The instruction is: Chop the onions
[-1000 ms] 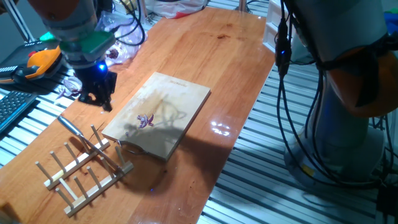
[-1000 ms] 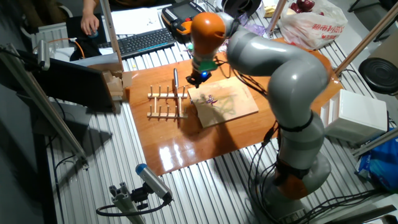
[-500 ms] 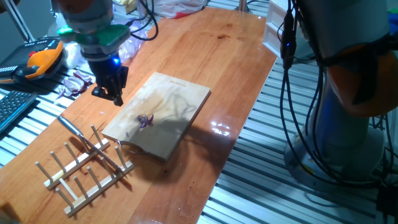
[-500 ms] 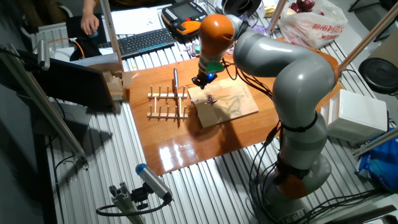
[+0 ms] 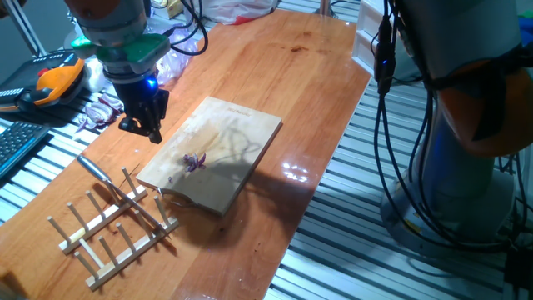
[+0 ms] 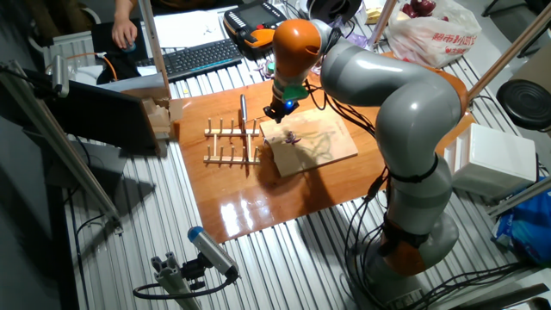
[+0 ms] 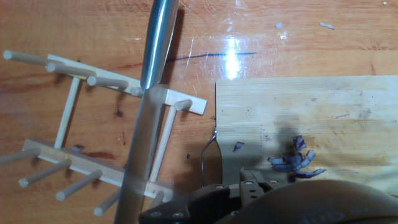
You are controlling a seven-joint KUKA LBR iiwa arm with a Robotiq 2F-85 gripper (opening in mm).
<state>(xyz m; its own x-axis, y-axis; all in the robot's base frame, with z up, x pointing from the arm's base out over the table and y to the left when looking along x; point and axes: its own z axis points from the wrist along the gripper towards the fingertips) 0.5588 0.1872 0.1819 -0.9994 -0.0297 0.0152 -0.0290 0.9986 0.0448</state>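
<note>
The onions (image 5: pixel 195 162) are a small purple cluster lying on the pale wooden board (image 5: pixel 229 133), towards its near-left part. They also show as purple curls in the hand view (image 7: pixel 295 160) and as a speck in the other fixed view (image 6: pixel 293 137). My gripper (image 5: pixel 141 127) hangs just off the board's left edge, up and to the left of the onions, black fingers pointing down with nothing visibly in them. It appears too in the other fixed view (image 6: pixel 277 110). How its jaws stand is unclear. Dark gripper parts (image 7: pixel 249 190) fill the bottom of the hand view.
A metal-handled knife (image 7: pixel 149 93) rests across a wooden peg rack (image 5: pixel 108 223) just left of the board. Red onion scraps in clear plastic (image 5: pixel 100 108) lie behind the gripper. An orange pendant (image 5: pixel 52 82) and a keyboard (image 6: pixel 202 56) sit off the table's edge.
Over the last second the gripper moved right, towards the board's left edge, and turned a little. In the last half second it hardly shifted. The onions and the knife stayed put.
</note>
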